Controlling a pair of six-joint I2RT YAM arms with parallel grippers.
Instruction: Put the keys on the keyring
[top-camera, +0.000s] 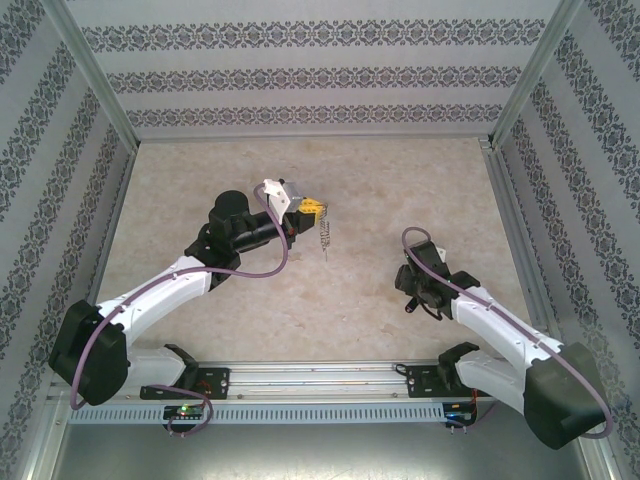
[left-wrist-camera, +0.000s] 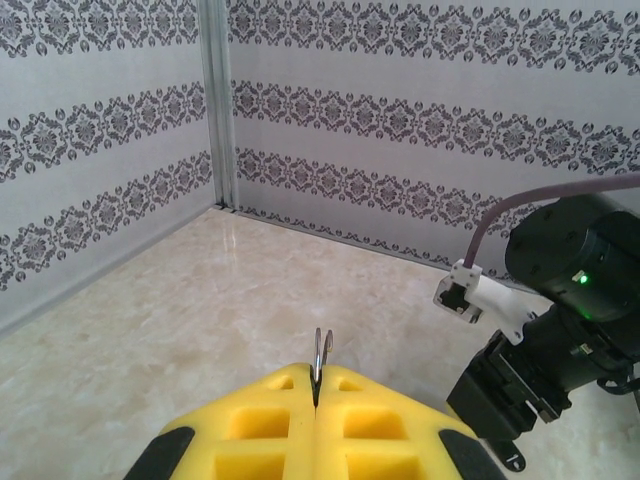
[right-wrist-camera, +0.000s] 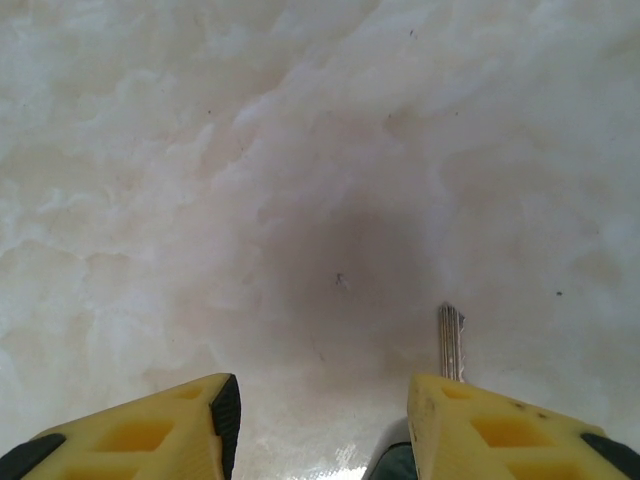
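White-black arms (top-camera: 150, 295), purple cables (top-camera: 262, 270), yellow tools (left-wrist-camera: 316, 390) (right-wrist-camera: 320, 392)

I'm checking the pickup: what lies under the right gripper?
Marble tabletop shows between the open right gripper's fingers. The key's silver blade pokes out past one finger; that finger covers most of its head.

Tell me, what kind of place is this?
Looks like a robot test booth: a marble-look table boxed in by patterned walls, with left arm and right arm bolted along its near edge.

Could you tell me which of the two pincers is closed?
The left pincer, its yellow fingers pressed together on the thin keyring; the right pincer stands partly open.
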